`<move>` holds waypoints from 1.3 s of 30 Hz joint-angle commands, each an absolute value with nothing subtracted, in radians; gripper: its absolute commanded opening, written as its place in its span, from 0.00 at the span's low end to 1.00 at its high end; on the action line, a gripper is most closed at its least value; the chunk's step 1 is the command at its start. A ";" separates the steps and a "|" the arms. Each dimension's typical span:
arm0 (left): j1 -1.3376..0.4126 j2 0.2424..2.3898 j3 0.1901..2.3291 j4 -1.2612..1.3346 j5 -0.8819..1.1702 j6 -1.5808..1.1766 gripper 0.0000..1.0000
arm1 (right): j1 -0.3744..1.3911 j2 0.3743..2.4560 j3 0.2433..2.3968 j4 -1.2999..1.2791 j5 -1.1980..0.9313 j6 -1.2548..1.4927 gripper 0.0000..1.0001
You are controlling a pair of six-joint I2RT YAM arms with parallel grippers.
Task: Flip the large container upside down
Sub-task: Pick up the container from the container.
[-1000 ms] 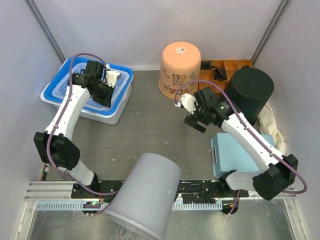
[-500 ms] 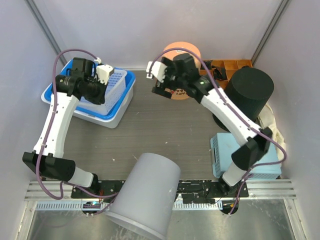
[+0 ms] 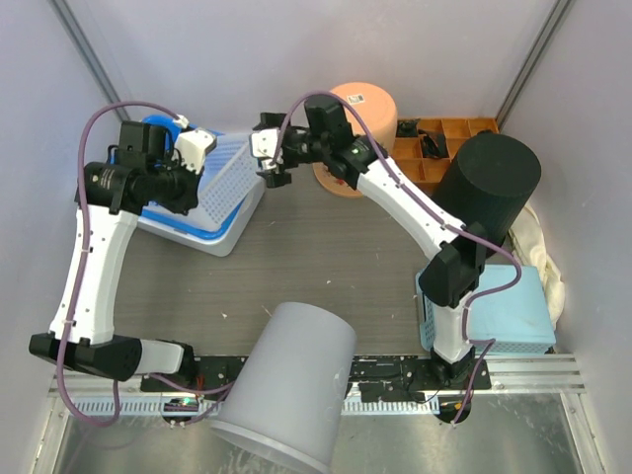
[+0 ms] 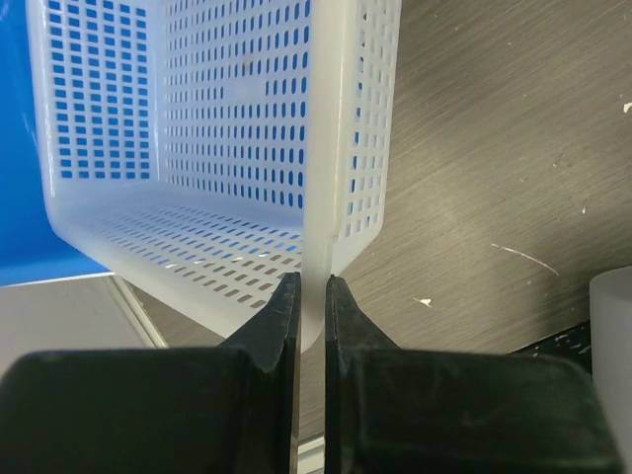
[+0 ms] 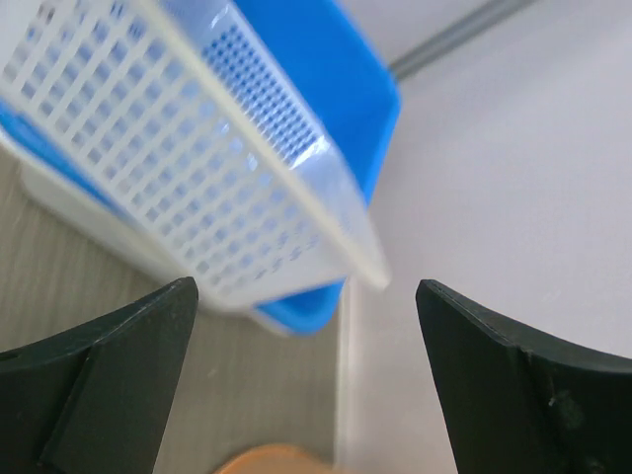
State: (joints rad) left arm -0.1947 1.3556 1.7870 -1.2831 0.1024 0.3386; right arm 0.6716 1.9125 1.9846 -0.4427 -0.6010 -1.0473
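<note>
The large container [image 3: 229, 170], a white perforated basket, is tipped up on edge over the blue tub [image 3: 183, 223] at the back left. My left gripper [image 3: 200, 176] is shut on its rim. In the left wrist view the thin white wall of the large container [image 4: 227, 148] runs straight between the jaws of my left gripper [image 4: 312, 288]. My right gripper [image 3: 270, 154] is open just off the container's right side, touching nothing. In the right wrist view the large container [image 5: 197, 168] and the blue tub [image 5: 341, 84] lie ahead of my right gripper [image 5: 306, 296].
A white outer tub [image 3: 215, 239] holds the blue one. An upturned orange bucket [image 3: 363, 111] stands behind my right arm. A black cylinder [image 3: 491, 183], an orange divided tray [image 3: 446, 133], a light-blue box [image 3: 506, 318] and a cloth [image 3: 543, 252] fill the right. A grey bin [image 3: 291, 387] stands at the front.
The left arm has raised and tilted the container out of the blue tub, toward the left. The right arm has swung from mid-table across to the container's right side, still open.
</note>
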 commanded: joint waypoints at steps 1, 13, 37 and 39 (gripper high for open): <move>-0.198 1.299 1.755 -1.302 0.141 0.343 0.00 | 0.675 2.001 2.134 -0.290 -0.782 -1.065 0.98; -0.197 1.229 1.716 -1.319 0.192 0.384 0.00 | 0.761 2.117 2.250 -0.460 -0.942 -0.982 0.84; -0.197 1.130 1.827 -1.189 -0.016 0.343 0.98 | 0.820 1.887 1.993 -0.197 -0.473 -0.688 0.01; -0.197 1.113 1.861 -1.156 -0.068 0.343 0.98 | 0.843 1.893 2.095 -0.242 -0.360 -0.627 0.01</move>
